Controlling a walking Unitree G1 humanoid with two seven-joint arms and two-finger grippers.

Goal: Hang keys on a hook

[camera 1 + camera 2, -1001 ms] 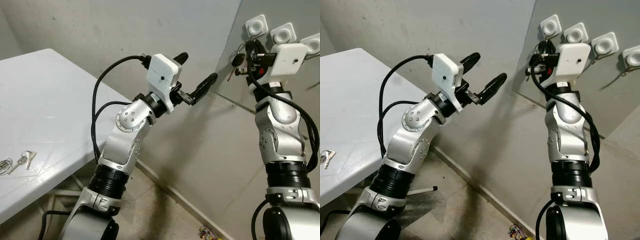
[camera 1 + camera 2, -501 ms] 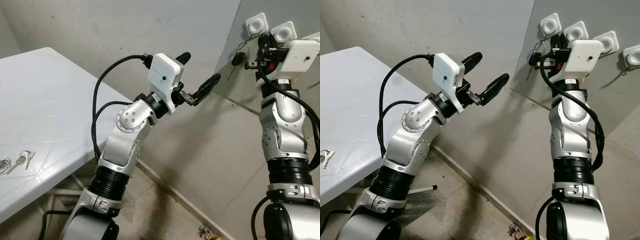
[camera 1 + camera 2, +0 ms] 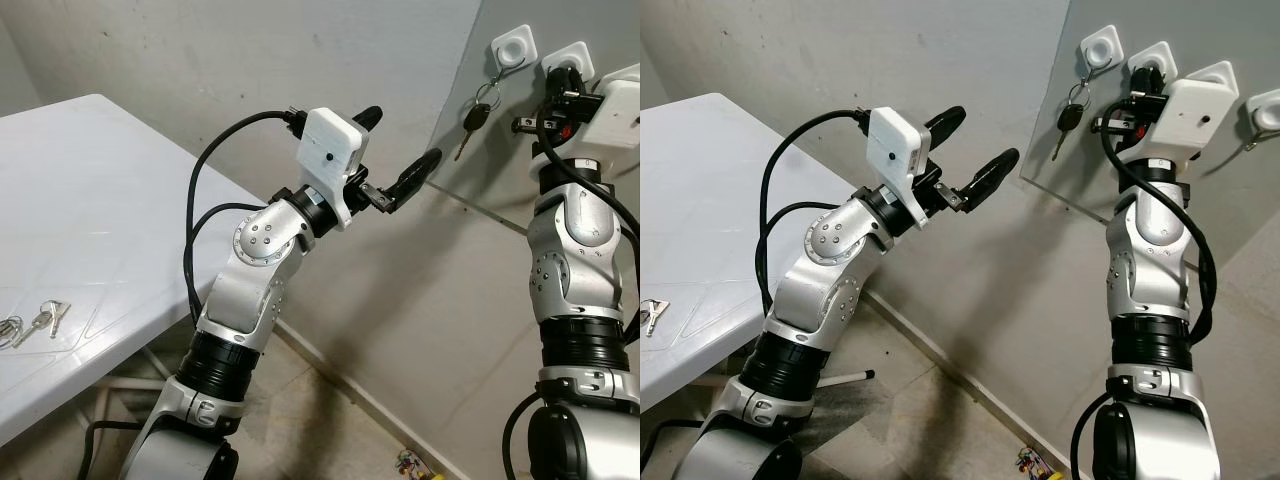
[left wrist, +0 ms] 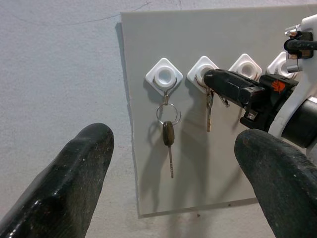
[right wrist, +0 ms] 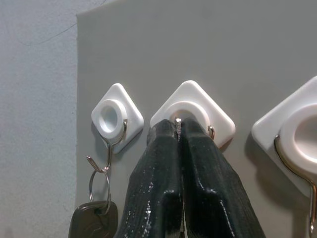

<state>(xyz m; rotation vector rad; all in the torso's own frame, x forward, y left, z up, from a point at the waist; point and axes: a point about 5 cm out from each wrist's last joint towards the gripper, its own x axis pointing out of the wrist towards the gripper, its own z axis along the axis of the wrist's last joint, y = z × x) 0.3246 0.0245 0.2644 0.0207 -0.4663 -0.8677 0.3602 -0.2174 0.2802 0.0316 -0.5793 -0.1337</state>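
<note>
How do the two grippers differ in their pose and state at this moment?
The left gripper is open, its fingers spread wide in free air, away from the board. The right gripper is shut, its fingertips pressed together at the second hook. The left holds nothing; whether the right holds something cannot be seen. Both are raised toward the hooks.

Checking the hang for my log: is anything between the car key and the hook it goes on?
Nothing visible: the car key already hangs by its ring on the end hook. The right gripper, shut, sits at the next hook, where a silver key hangs. The left gripper hovers open.
</note>
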